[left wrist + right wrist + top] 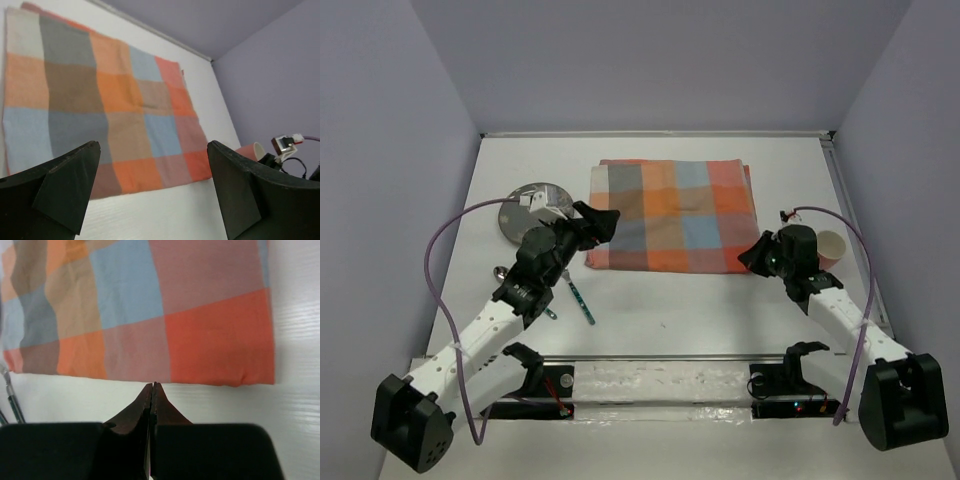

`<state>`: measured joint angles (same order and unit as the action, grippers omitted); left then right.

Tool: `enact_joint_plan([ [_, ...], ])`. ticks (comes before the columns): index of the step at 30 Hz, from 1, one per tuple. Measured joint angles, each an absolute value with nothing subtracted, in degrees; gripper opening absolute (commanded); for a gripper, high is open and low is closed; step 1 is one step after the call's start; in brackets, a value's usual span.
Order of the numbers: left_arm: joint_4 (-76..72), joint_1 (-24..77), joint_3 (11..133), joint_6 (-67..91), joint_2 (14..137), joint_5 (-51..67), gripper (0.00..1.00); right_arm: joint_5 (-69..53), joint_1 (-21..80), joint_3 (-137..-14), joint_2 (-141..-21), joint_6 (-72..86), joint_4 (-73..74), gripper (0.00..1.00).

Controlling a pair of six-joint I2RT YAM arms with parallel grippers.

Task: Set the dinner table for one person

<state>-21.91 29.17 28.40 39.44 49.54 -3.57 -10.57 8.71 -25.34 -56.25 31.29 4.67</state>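
Observation:
The white dinner table (660,310) holds an orange-and-blue checkered cloth (672,215) at the back middle. A grey plate (525,210) lies left of it, partly hidden by my left arm. A spoon (500,272) and a green-handled utensil (578,297) lie near the left arm. A pink cup (830,248) lies at the right. My left gripper (601,222) is open and empty above the cloth's left edge (100,115). My right gripper (753,256) is shut and empty, just off the cloth's near right corner (220,340).
Purple walls close in the table at the back and both sides. A metal rail (660,357) runs along the near edge between the arm bases. The right arm's cable (865,300) loops past the cup.

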Motion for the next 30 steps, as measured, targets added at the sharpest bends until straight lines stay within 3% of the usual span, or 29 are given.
enact_joint_plan([
  [4,-18.2,30.8,34.1,36.0,47.0,-4.6,0.99,-12.0,10.6,-28.4,-55.4,30.8,4.4,0.01],
  [7,-15.2,31.1,38.1,32.7,45.2,-4.8,0.99,-12.6,10.9,-31.7,-51.0,30.1,4.6,0.09],
  [10,-12.7,31.2,41.9,29.1,44.1,-5.0,0.99,-12.9,11.0,-36.9,-43.7,28.7,5.6,0.23],
  [14,-10.7,31.2,44.9,25.2,42.1,-5.1,0.99,-12.9,11.0,-42.0,-37.1,27.2,5.3,0.34],
  [16,-10.3,31.2,45.2,23.4,40.8,-5.3,0.99,-12.8,11.0,-43.8,-33.1,26.2,5.1,0.48],
  [18,-9.4,31.2,45.2,21.9,39.3,-5.5,0.99,-12.9,11.0,-44.4,-31.2,25.6,5.0,0.54],
  [24,-7.6,31.2,45.2,17.8,36.0,-6.8,0.99,-17.4,11.0,-44.5,-36.1,25.6,4.6,0.70],
  [30,-5.5,31.2,45.2,14.4,32.7,-9.5,0.99,-22.7,13.4,-42.8,-48.5,28.3,1.6,0.75],
])
